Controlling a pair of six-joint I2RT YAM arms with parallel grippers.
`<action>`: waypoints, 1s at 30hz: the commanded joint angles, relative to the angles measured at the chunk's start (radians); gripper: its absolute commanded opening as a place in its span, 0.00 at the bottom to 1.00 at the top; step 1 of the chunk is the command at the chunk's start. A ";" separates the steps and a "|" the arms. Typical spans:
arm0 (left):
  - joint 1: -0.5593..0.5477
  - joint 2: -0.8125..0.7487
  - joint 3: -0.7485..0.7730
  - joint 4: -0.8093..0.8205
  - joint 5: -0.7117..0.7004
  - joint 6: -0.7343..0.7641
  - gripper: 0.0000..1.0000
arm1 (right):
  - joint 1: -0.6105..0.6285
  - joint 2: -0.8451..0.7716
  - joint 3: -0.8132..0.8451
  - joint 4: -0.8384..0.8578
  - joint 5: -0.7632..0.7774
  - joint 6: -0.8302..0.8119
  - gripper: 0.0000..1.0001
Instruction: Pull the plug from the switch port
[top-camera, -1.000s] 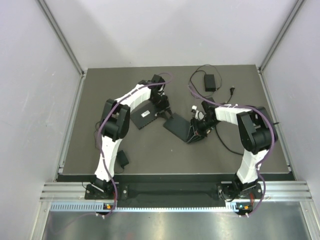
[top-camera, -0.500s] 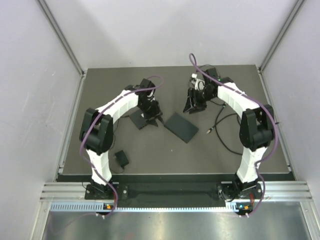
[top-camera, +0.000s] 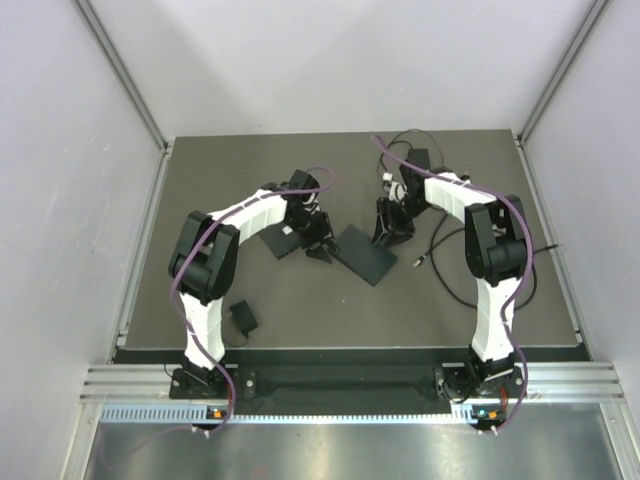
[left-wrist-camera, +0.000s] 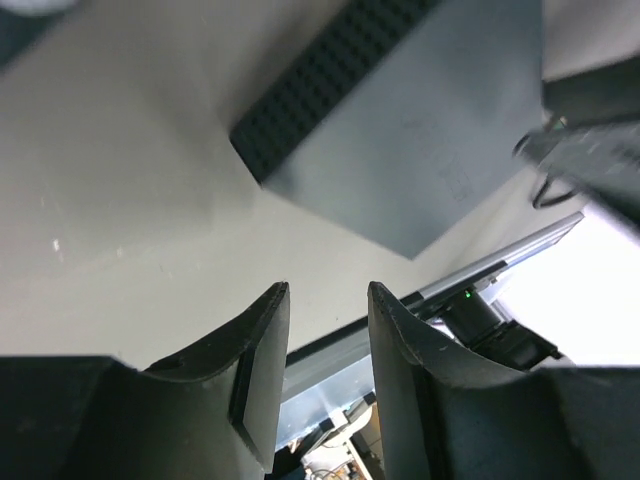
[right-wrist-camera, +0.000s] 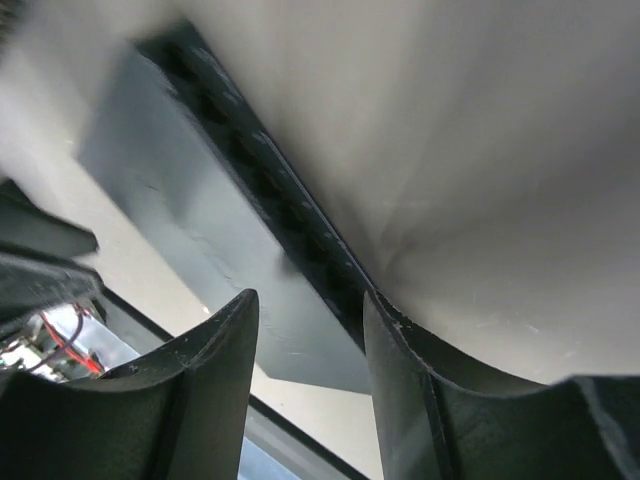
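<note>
Seen from above, two white arms reached over a dark table (top-camera: 300, 320). The switch (top-camera: 362, 255), a flat black box, lay near the middle of the table, turned at an angle. The plug (top-camera: 418, 262) lay loose on the table just to the right of the switch, clear of it. Its cable (top-camera: 450, 290) curved away toward the right side.

The left gripper (top-camera: 318, 248) hung at the switch's left corner, between the switch and a second black box (top-camera: 282, 240) beside it. The left wrist camera showed the left gripper (left-wrist-camera: 327, 290) with its two fingers (left-wrist-camera: 262, 370) parted and nothing between them. The switch (left-wrist-camera: 400, 130) lay beyond the fingertips, its ribbed side facing the camera.

The right gripper (top-camera: 388, 232) hung over the switch's far right corner. The right wrist camera showed the right gripper (right-wrist-camera: 310, 300) released too, with its fingers (right-wrist-camera: 400, 380) spread. The switch (right-wrist-camera: 190, 190) ran beneath the gap, but nothing was grasped.

A small black adapter (top-camera: 243, 318) sat alone near the front left of the table.
</note>
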 joint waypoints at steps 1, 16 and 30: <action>-0.001 0.052 0.030 0.060 0.020 -0.020 0.42 | -0.006 -0.071 -0.075 0.026 0.005 -0.013 0.46; -0.024 0.253 0.249 0.081 0.069 -0.087 0.41 | 0.007 -0.295 -0.410 0.199 -0.116 0.080 0.39; -0.021 0.185 0.397 -0.029 0.011 -0.035 0.40 | 0.002 -0.449 -0.496 0.260 -0.127 0.134 0.45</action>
